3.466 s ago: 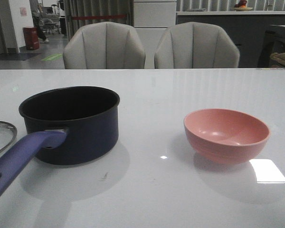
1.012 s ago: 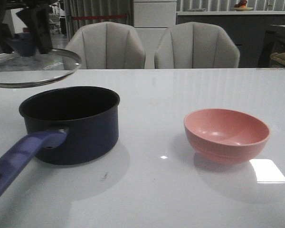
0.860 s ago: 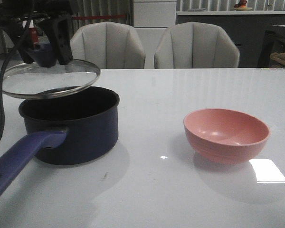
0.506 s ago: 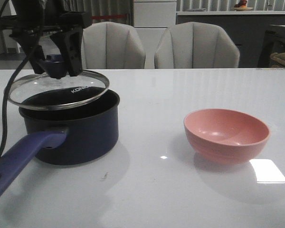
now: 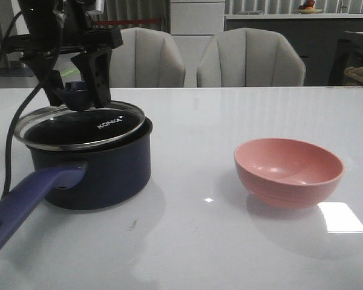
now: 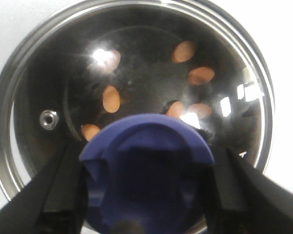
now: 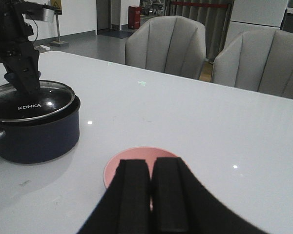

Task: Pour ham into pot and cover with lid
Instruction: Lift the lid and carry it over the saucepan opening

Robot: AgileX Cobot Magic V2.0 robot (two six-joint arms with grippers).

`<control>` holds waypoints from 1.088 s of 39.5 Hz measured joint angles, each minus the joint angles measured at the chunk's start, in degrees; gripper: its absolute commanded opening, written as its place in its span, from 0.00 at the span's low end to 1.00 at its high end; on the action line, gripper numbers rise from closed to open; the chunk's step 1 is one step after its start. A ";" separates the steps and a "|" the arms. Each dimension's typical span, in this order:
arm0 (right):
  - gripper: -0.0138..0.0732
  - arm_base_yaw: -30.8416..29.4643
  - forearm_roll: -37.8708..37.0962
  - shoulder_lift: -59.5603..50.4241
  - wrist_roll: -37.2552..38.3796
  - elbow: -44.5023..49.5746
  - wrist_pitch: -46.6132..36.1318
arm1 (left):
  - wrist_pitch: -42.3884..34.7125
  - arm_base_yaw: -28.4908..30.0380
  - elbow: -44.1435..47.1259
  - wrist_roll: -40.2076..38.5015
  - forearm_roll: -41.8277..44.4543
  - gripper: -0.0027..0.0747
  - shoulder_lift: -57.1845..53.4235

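Smoked glass is filling most of what my left wrist camera is seeing: the lid [image 5: 80,125] is sitting over the mouth of the pot [image 5: 92,166], and I am gripping its blue knob [image 6: 147,173] with my left gripper [image 5: 77,93], one black finger [image 6: 58,187] pressing on each side of it. From the front, the lid is looking slightly off-centre, its steel rim reaching a little past the pot's wall on the side nearest the robot's left, and I cannot tell whether it is resting fully on the rim all the way round. Through the glass I am seeing the ham [image 6: 111,98] as several small orange chunks scattered over the pot's dark floor. The pot's long purple-blue handle [image 5: 25,202] is pointing toward the near left edge of the white table [image 5: 193,241]. My right gripper [image 7: 151,190] is showing its two black fingers pressed flat against each other with nothing between them, and it is hanging on the near side of the pink bowl [image 5: 288,171], which is standing upright well apart from the pot, on the right side of the table. Two grey chairs [image 5: 193,57] are standing behind the far edge.
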 measured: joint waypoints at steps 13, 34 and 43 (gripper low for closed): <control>0.35 0.00 0.00 0.00 0.00 0.00 0.00 | 0.00 0.00 0.00 0.00 -1.13 0.18 0.00; 0.35 0.00 0.00 0.00 0.00 0.00 0.00 | -0.79 0.00 0.00 0.00 -1.13 0.20 0.00; 0.35 0.00 0.00 0.00 0.00 0.00 0.00 | -0.83 0.00 0.00 0.00 -1.13 0.20 0.83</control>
